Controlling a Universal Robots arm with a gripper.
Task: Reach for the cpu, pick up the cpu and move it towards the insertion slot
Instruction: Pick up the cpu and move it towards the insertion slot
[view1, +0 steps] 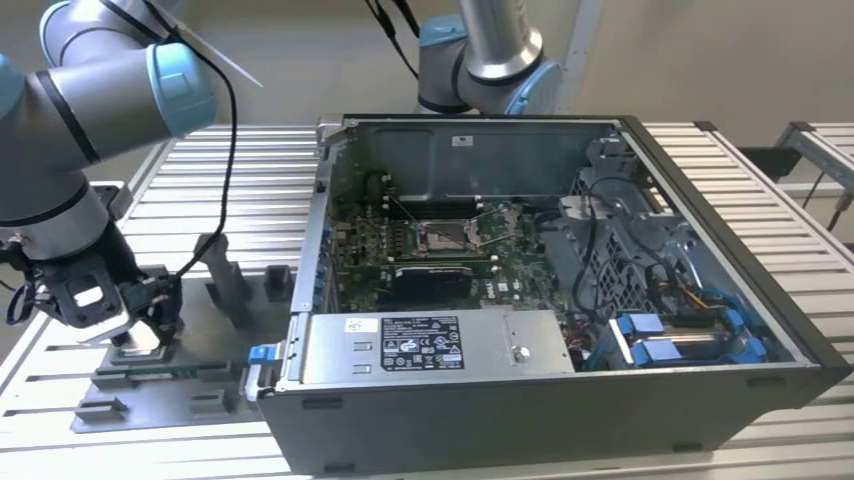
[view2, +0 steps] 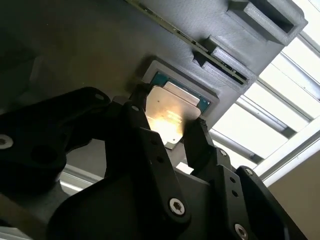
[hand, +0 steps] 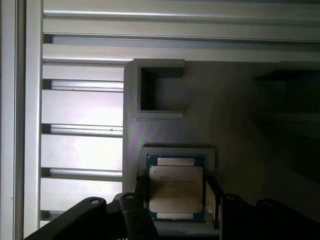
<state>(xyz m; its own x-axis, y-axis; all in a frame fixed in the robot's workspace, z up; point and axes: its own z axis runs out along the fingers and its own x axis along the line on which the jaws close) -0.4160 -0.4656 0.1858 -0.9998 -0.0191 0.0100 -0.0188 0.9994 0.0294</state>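
Now | step: grasp | black two-finger gripper (view2: 168, 112) part-open, holding nothing, straddles thin silvery square cpu (hand: 176, 189) seated in grey plastic fixture (hand: 230, 115) recess | advice: centre, close evenly on opposite edges

**Colours around the open computer**

Silvery cpu (hand: 176, 192) with a blue-green border, sitting in a plain grey fixture (hand: 165, 130). Black gripper (view1: 131, 335). Pale ribbed table (view1: 227, 160). Green circuit board (view1: 358, 245) inside the dark grey case (view1: 534, 410), with blue clips (view1: 667, 345).
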